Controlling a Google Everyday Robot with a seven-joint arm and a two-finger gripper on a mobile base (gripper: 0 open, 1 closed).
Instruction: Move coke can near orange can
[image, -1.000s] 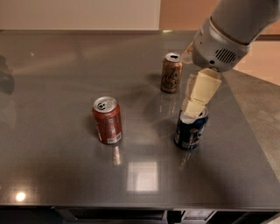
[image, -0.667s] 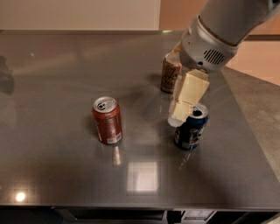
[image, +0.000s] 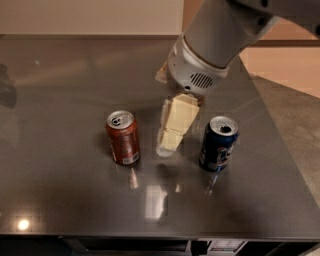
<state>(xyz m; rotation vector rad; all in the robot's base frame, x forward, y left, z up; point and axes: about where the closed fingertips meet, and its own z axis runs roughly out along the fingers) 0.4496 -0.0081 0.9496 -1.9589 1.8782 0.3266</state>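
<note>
The arm (image: 215, 45) hides the orange can. The gripper (image: 169, 145) hangs just right of the coke can (image: 123, 137), the blue can (image: 218, 143) farther right; it is fully open.

Arm (image: 225, 30): fat, smooth, light-grey cylinder | wrist housing (image: 192, 75): rounded, paler grey-white, with a small dark slotted vent grille on its face | gripper (image: 169, 145): cream-yellow, blocky, in stepped segments, low between the coke can (image: 123, 137) and the blue can (image: 218, 143)
</note>
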